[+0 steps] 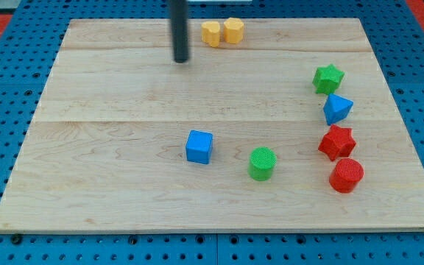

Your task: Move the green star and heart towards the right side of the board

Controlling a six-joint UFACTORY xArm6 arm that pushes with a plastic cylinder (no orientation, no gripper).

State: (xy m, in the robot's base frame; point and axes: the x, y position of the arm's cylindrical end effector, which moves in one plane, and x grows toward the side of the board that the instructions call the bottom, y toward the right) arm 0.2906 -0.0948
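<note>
The green star (328, 78) lies at the view's right side of the wooden board (109, 147). Two yellow blocks sit side by side at the view's top middle: a heart-like one (211, 33) and a hexagonal one (233, 30). My tip (180, 59) is at the view's top, just left of and a little below the yellow blocks, apart from them and far left of the green star.
A blue triangular block (337, 108) lies just below the green star, then a red star (336, 141) and a red cylinder (346, 175). A green cylinder (262, 163) and a blue cube (199, 146) lie at lower middle. Blue pegboard surrounds the board.
</note>
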